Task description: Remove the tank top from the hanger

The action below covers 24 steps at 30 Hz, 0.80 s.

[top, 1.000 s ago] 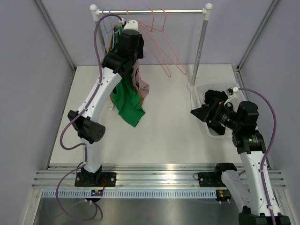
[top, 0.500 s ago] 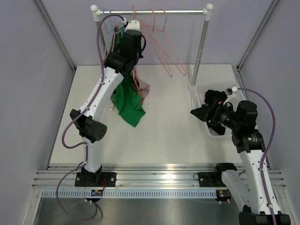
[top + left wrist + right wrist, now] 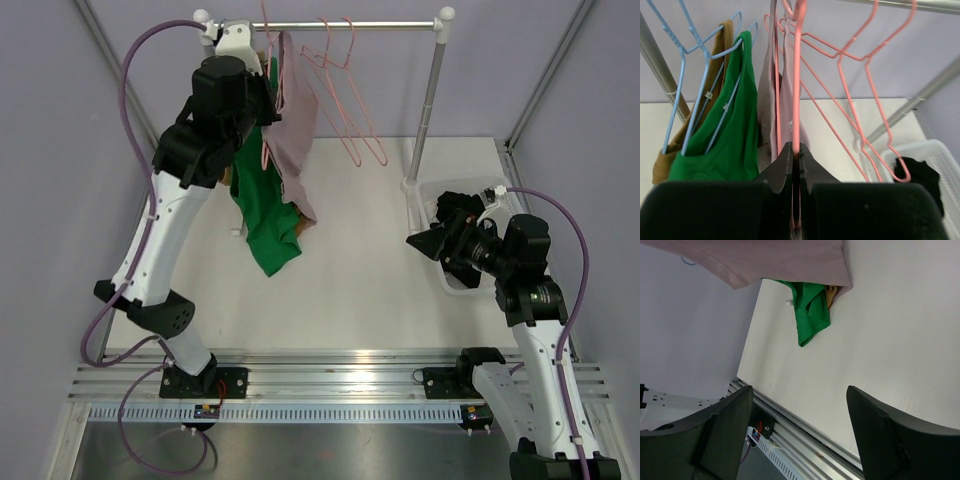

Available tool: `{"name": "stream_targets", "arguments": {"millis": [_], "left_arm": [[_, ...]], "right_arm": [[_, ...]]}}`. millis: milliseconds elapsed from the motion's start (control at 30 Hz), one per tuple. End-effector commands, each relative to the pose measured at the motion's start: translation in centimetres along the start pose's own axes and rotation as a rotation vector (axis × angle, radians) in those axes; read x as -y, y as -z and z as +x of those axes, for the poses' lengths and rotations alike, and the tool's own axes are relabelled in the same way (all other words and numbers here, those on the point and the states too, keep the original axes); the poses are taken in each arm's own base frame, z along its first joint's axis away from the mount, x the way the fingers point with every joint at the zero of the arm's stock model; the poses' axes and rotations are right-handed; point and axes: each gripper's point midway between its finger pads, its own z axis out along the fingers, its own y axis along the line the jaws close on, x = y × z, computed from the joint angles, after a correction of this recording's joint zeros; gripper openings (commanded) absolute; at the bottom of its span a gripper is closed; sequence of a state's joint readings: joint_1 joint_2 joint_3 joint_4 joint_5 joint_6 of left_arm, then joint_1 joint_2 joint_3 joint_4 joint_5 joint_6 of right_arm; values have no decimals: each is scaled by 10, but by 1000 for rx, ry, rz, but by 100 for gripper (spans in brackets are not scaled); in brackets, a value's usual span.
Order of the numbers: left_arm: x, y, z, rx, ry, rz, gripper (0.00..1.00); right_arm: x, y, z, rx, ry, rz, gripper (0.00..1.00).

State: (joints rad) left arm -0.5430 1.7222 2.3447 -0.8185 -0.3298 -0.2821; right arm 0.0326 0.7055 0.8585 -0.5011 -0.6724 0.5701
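— From above, where's the left claw (image 3: 258, 80)?
— Up by the rail (image 3: 380, 24); the mauve tank top (image 3: 295, 130) hangs just right of it.
— Left wrist?
— Jaws pinched tight on the pink hanger (image 3: 796, 75) wire, tank top draped just beyond them.
— Right wrist?
— Right claw (image 3: 799, 390) spread wide, holding nothing; the tank top's hem is far beyond it.

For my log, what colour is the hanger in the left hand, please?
Pink hanger, clearest in the left wrist view.

Tank top (image 3: 765, 260) cut by top edge; brown garment (image 3: 660, 167) mostly hidden.
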Motion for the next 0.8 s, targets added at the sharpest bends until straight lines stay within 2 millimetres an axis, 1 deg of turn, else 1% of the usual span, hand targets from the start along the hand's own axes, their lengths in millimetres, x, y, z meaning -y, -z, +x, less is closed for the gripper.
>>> {"name": "stream_targets", "arguments": {"millis": [0, 33, 100, 133, 167, 200, 233, 267, 300, 333, 367, 400, 433, 467, 500, 533, 567, 600, 633, 667, 700, 733, 767], "left_arm": [[23, 43, -32, 83, 83, 163, 0], [26, 56, -37, 89, 102, 198, 0], [27, 62, -28, 57, 114, 205, 0], [29, 73, -29, 52, 132, 232, 0], [29, 73, -18, 21, 136, 230, 0], [31, 77, -15, 19, 145, 246, 0], [36, 94, -15, 22, 158, 290, 0], [37, 99, -11, 15, 167, 302, 0], [37, 96, 11, -32, 161, 300, 0], [44, 105, 13, -25, 172, 337, 0], [41, 123, 8, -2, 188, 357, 0], [40, 124, 23, -26, 187, 356, 0], [45, 135, 28, -31, 191, 387, 0], [40, 157, 22, -1, 206, 410, 0], [41, 161, 36, -25, 207, 420, 0], [41, 169, 41, -30, 220, 436, 0], [38, 180, 41, -19, 233, 452, 0], [31, 199, 35, 13, 253, 475, 0], [32, 204, 52, -25, 259, 500, 0], [31, 212, 56, -31, 264, 523, 0], [28, 228, 59, -23, 270, 561, 0], [28, 236, 66, -45, 267, 588, 0], [25, 236, 80, -77, 268, 580, 0]], "right_arm": [[-21, 8, -15, 36, 77, -37, 82], [-20, 8, -16, 35, 76, -31, 83], [-21, 9, -17, 36, 82, -30, 83], [-22, 9, -17, 35, 83, -33, 83], [-23, 10, -18, 41, 89, -35, 83], [-25, 10, -18, 41, 91, -39, 83], [-26, 11, -19, 41, 96, -42, 83], [-25, 11, -19, 39, 101, -40, 83], [-27, 11, -20, 37, 105, -45, 83], [-30, 11, -19, 31, 112, -59, 83], [-31, 11, -19, 25, 114, -66, 83], [-35, 12, -19, 24, 123, -83, 83], [-38, 12, -17, 11, 126, -104, 83], [-40, 12, -17, 9, 130, -114, 83], [-43, 13, -17, 7, 136, -130, 83], [-44, 13, -17, 5, 145, -139, 83], [-46, 12, -17, -1, 145, -148, 83], [-48, 12, -17, -3, 150, -157, 83], [-50, 12, -15, -16, 150, -174, 83], [-52, 12, -15, -21, 154, -182, 83], [-55, 12, -15, -24, 164, -196, 83], [-57, 12, -14, -33, 166, -208, 83], [-57, 10, -13, -42, 168, -213, 83]]}}
